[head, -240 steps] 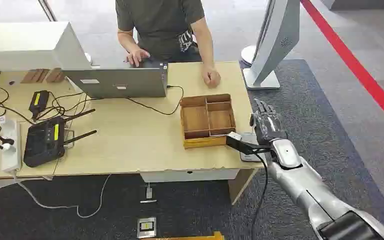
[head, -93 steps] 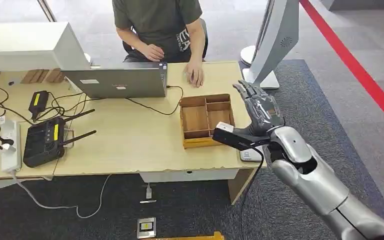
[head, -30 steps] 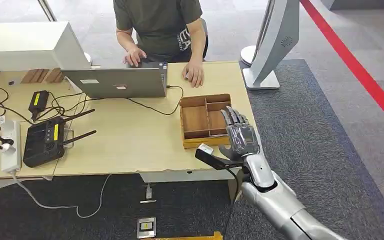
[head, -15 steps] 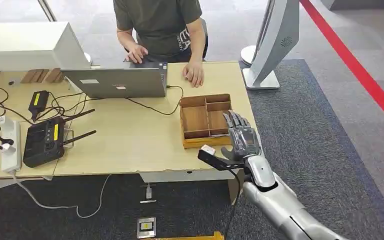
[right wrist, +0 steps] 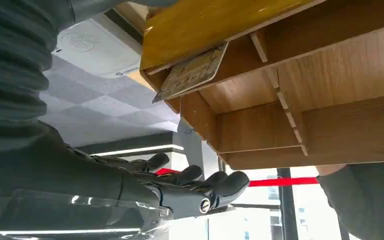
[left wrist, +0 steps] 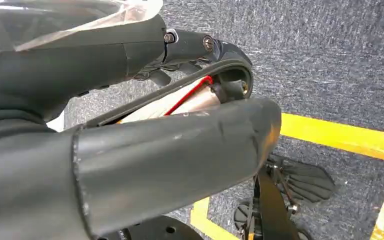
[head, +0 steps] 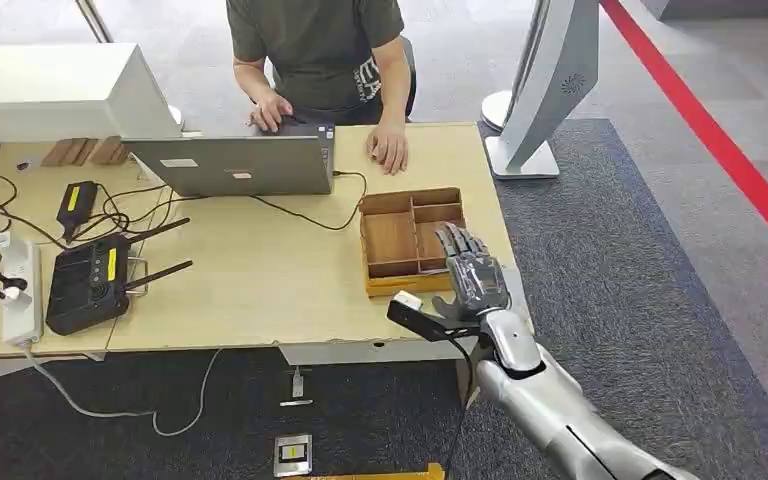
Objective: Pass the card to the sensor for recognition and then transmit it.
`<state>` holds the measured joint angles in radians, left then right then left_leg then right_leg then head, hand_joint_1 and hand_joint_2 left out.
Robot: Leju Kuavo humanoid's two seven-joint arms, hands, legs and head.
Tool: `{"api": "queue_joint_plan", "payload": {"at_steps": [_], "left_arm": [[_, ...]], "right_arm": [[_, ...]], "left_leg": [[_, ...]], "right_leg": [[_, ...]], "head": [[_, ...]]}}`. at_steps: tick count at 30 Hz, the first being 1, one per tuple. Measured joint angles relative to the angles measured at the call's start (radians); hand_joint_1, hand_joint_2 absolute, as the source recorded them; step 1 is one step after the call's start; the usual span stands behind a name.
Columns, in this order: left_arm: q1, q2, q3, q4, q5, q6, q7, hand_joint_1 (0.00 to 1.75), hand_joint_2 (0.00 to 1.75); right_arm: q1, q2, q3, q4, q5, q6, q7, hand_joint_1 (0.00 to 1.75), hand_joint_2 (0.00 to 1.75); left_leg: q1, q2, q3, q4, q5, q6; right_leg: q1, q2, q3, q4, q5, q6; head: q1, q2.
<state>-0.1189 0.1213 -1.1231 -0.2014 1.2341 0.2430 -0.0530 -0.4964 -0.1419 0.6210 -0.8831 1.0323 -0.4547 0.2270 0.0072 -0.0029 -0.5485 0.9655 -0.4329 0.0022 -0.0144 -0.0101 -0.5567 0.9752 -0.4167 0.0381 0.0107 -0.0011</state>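
The right hand (head: 475, 282) hovers at the near right corner of the wooden tray (head: 392, 242), fingers stretched out and apart, holding nothing. In the right wrist view the card (right wrist: 192, 73) leans tilted against the tray's front wall, inside a compartment, apart from the fingers (right wrist: 220, 184). The left hand (left wrist: 145, 150) hangs over the floor; I cannot tell how its fingers lie. Beyond the tray, a person's hand (head: 388, 150) rests on the table (head: 260, 280) beside a laptop (head: 235, 163).

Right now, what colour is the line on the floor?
Red: the floor line shows best in the head view.
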Motion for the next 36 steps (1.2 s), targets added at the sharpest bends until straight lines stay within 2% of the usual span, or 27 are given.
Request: {"api": "queue_joint_plan", "payload": {"at_steps": [15,36], "left_arm": [[0.000,-0.001,0.000,0.000,0.010,0.008,0.001,0.00,0.00],[0.000,-0.001,0.000,0.000,0.007,0.007,0.004,0.00,0.00]], "right_arm": [[-0.017,0.021,0.016,0.052,-0.016,-0.003,-0.018,0.00,1.75],[-0.031,0.015,0.034,0.073,-0.007,-0.012,0.023,0.00,1.75]], "left_leg": [[0.000,0.000,0.000,0.000,0.000,0.000],[0.000,0.000,0.000,0.000,0.000,0.000]], "right_leg": [[0.000,0.000,0.000,0.000,0.000,0.000],[0.000,0.000,0.000,0.000,0.000,0.000]], "head": [[0.000,0.000],[0.000,0.000]]}}
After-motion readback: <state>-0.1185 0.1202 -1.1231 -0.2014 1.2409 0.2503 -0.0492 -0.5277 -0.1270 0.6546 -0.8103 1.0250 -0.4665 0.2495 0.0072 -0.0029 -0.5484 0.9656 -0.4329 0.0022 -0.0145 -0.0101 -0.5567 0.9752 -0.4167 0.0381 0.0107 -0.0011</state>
